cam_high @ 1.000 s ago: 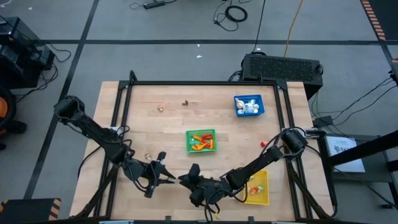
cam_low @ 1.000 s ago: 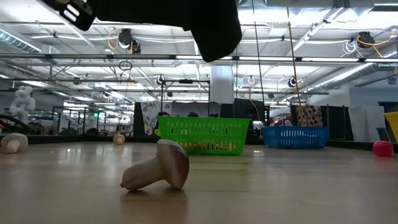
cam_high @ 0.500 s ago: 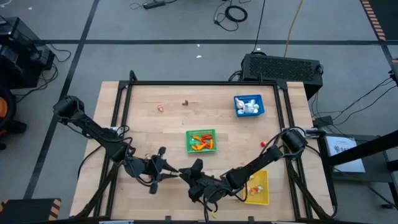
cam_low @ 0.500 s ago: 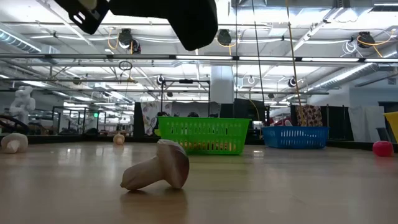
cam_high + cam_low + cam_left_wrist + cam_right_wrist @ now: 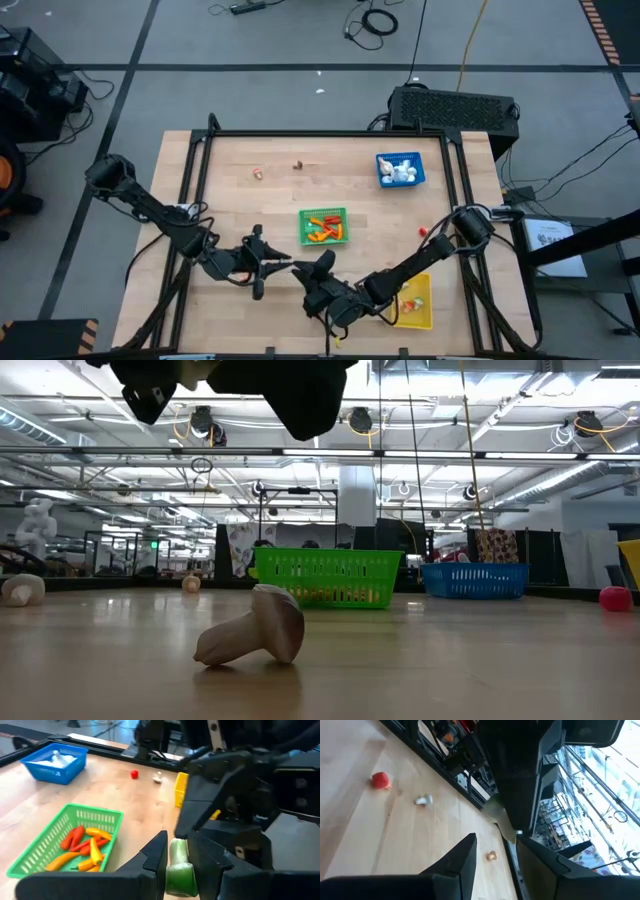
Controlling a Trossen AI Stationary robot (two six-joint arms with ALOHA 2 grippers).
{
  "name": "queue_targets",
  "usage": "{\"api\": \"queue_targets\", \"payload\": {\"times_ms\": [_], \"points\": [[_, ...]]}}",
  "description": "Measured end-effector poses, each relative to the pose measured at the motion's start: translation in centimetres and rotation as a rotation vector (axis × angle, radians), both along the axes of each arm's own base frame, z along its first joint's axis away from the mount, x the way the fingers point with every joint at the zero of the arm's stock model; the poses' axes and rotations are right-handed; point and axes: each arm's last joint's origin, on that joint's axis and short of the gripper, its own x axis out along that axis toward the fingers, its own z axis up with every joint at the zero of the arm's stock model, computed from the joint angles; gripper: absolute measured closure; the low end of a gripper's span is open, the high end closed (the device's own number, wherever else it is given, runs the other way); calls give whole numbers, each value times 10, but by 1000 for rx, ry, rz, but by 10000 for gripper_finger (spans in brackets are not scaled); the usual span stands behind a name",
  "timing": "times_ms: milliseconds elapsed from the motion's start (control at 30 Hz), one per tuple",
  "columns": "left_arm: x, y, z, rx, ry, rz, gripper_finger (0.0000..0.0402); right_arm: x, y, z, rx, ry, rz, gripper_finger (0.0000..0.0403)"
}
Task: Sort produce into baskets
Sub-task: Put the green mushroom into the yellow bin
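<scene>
Left wrist view: left hand (image 5: pixel 177 857) pinching small green toy vegetable piece (image 5: pixel 178 870), above tabletop's near edge, facing right hand (image 5: pixel 322 270). Green mesh basket (image 5: pixel 323 226) mid-tabletop, blue mesh basket (image 5: pixel 400 169) far-right corner, yellow mesh basket (image 5: pixel 414 301) near-right corner.

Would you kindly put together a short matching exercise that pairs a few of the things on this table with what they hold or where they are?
Column one:
1. green basket
2. blue basket
3. left hand
4. mushroom

Column two:
A. shut on a green piece
B. lying on its side on the bare wood
C. holds orange and red pieces
D. holds white pieces

Pairs: 1-C, 2-D, 3-A, 4-B
</scene>
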Motion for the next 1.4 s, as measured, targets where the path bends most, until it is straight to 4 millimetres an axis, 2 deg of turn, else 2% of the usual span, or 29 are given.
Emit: {"api": "queue_targets", "payload": {"times_ms": [500, 1400], "points": [[1, 1, 0, -4, -1, 12, 323, 6, -14, 1, 6, -17, -64, 273], [6, 11, 0, -4, -4, 57, 323, 7, -15, 3, 6, -43, -102, 273]]}}
